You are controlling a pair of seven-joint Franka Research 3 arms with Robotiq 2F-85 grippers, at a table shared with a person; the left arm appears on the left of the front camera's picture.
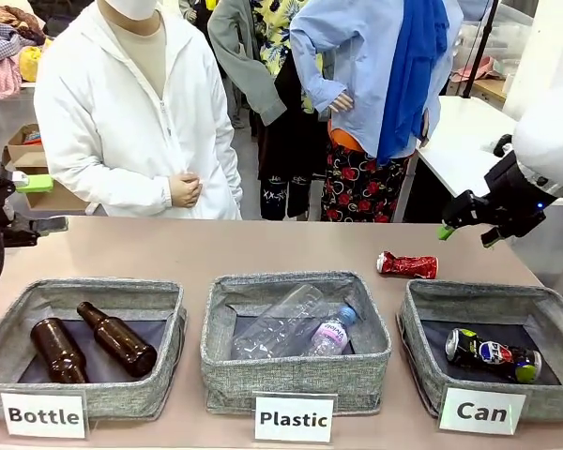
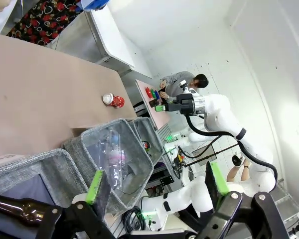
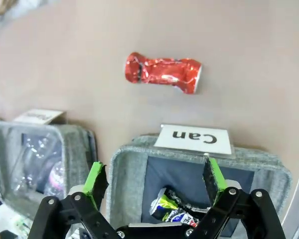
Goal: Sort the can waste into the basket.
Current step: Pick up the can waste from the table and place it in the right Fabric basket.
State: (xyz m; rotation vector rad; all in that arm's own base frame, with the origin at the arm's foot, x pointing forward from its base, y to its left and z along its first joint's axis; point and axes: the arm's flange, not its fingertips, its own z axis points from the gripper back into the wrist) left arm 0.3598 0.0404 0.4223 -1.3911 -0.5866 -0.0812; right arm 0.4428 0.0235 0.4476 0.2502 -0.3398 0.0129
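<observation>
The Pepsi can (image 1: 493, 354) lies inside the "Can" basket (image 1: 418, 339), the crushed red can (image 1: 407, 265) lies on the surface (image 1: 216, 248) just behind that basket, and the right gripper (image 1: 467, 234) hovering above and the left gripper (image 2: 155, 174) each hold their fingers open and empty.

- crushed red can (image 1: 407, 265) lying on its side on the bench (image 1: 169, 253), just behind the basket
- dark Pepsi can (image 1: 493, 354), yellow-green end, on its side inside the basket
- grey fabric basket (image 1: 418, 330), upright, white "Can" label at the front
</observation>
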